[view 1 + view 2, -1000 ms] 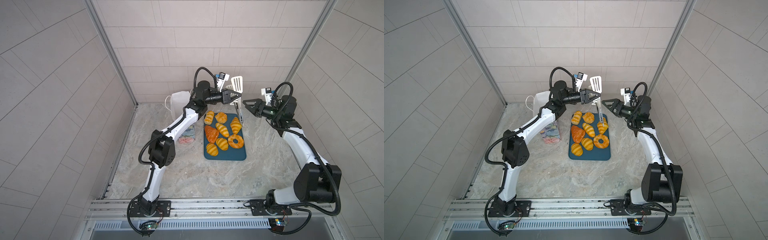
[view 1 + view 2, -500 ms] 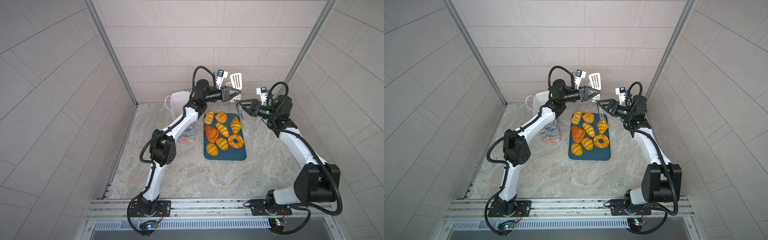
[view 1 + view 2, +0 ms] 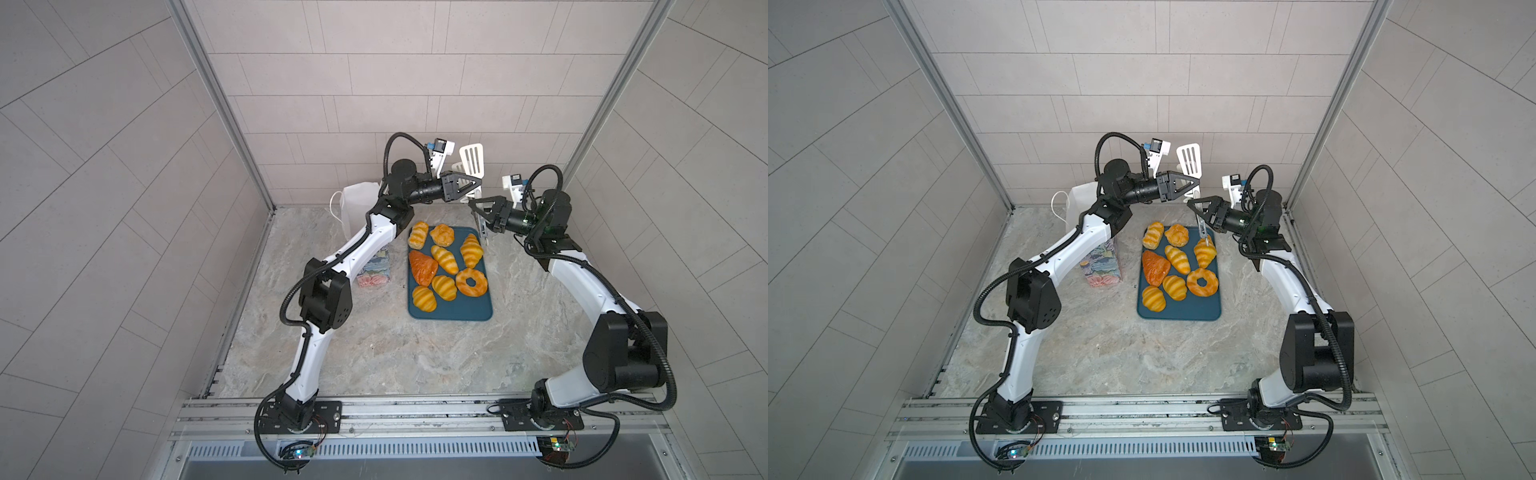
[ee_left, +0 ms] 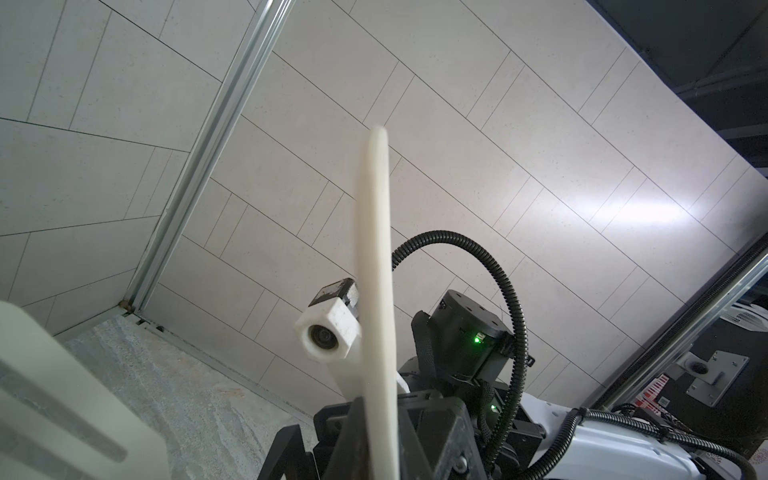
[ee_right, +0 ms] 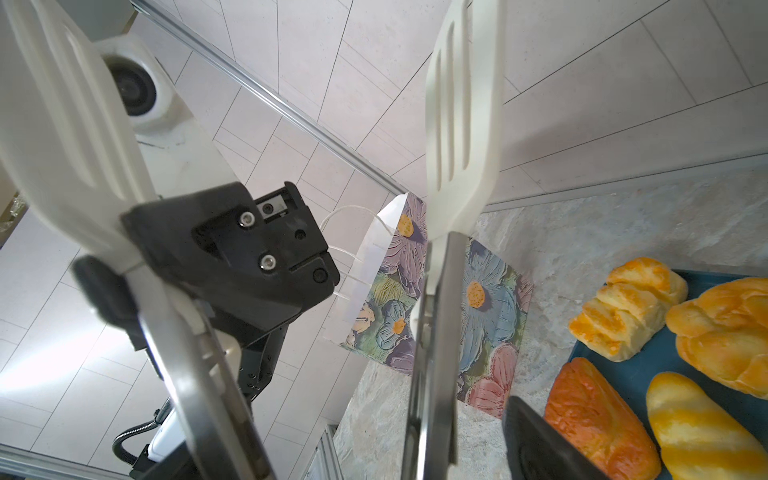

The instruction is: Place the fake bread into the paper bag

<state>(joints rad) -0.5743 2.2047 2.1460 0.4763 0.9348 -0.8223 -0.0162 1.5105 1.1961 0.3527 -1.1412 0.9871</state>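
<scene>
Glossy orange toy pastries (image 3: 444,259) look light, slick, best pinched mid-body; left claw (image 3: 477,183) clamps white slotted tongs (image 3: 473,160), right claw (image 3: 480,215) gapes.

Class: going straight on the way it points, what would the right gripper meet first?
Probably the tongs, whose metal arms lie across the right gripper's open jaws; just behind them is the left gripper, shut on them.

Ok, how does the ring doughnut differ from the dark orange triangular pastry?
The ring doughnut is round, holed and golden; the triangular pastry is a solid, deeper-orange wedge. In both top views the doughnut lies right of the wedge. Both are glossy and rest on the teal tray.
</scene>
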